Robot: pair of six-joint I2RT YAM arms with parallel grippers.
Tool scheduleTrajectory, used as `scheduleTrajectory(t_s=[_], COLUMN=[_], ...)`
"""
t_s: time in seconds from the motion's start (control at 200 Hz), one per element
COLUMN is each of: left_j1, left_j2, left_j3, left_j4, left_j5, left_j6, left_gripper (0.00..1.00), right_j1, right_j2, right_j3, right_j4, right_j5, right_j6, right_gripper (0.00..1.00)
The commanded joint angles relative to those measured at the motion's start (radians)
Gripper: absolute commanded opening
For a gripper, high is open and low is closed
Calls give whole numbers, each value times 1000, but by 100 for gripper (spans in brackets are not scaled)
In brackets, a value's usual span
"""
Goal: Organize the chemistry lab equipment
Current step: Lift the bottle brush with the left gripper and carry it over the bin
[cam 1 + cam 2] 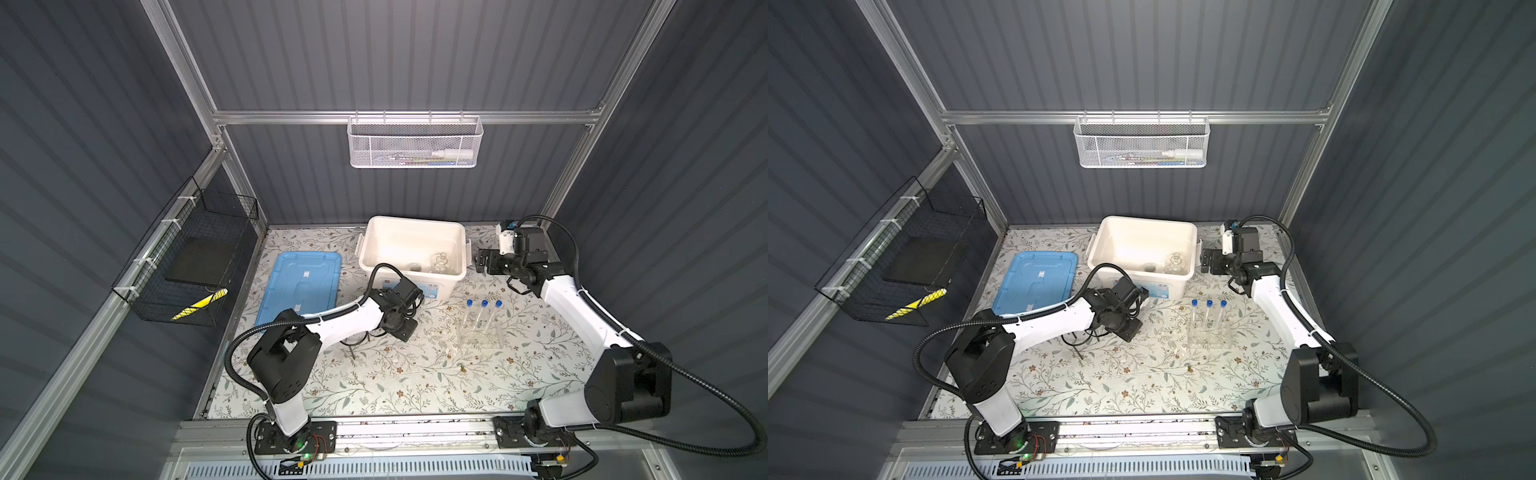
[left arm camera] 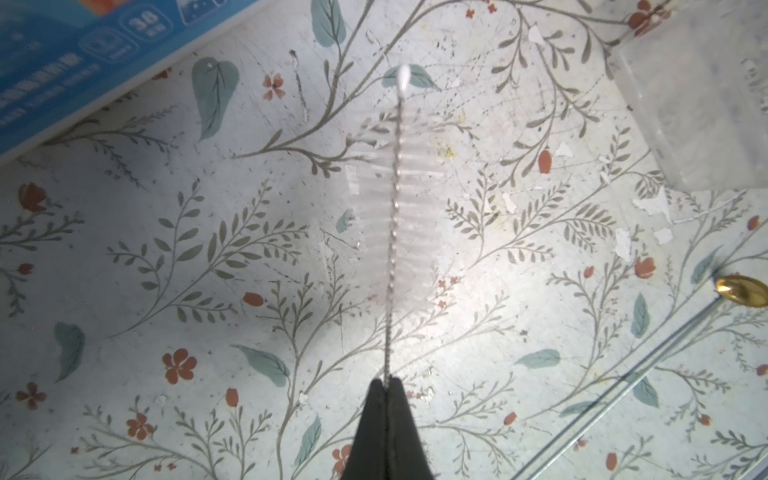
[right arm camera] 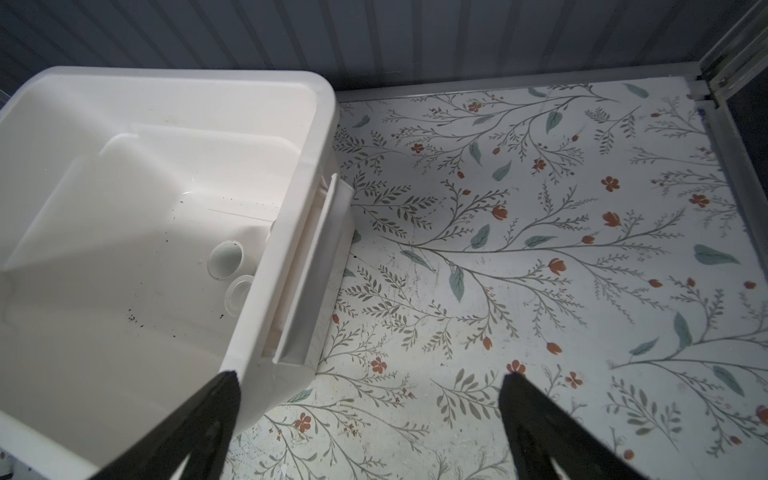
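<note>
**Over the floral-print mat (image 2: 124, 257): twisted-wire, clear-bristled brush (image 2: 395, 187) being clamped**

Only the left wrist view is showing the left gripper (image 2: 386, 384) pinching its stem. The right gripper (image 3: 370, 378) is hanging spread, empty, beside the white plastic bin (image 3: 286, 232).

I work in a small robot test booth: grey ribbed walls (image 1: 415, 54) on aluminium framing (image 1: 291, 117) rise ahead of my right claw (image 1: 481, 261), a flowered tabletop (image 1: 395, 386) beneath it, a mesh basket (image 1: 365, 145) hung higher up.
</note>
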Motion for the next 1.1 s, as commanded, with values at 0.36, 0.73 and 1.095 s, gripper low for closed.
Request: scheduleTrajectory(t_s=[0.36,0.73,1.095], left_j1=[-7,71,202], left_j2=[-126,-31,258], left_j3=[207,535,892], left_j4=[-134,-206,-233], left_j5=[41,-64,-35], left_j6=[199,438,649], left_gripper=[1,2,3], right_j1=[-6,-6,-2], right_j2=[-49,-45,-38], right_j3=[-20,-15,-8], right_j4=[43,60,63], right_j5=[-13,-58,-119], right_j6=[33,52,64], right_gripper=[99,99,98])
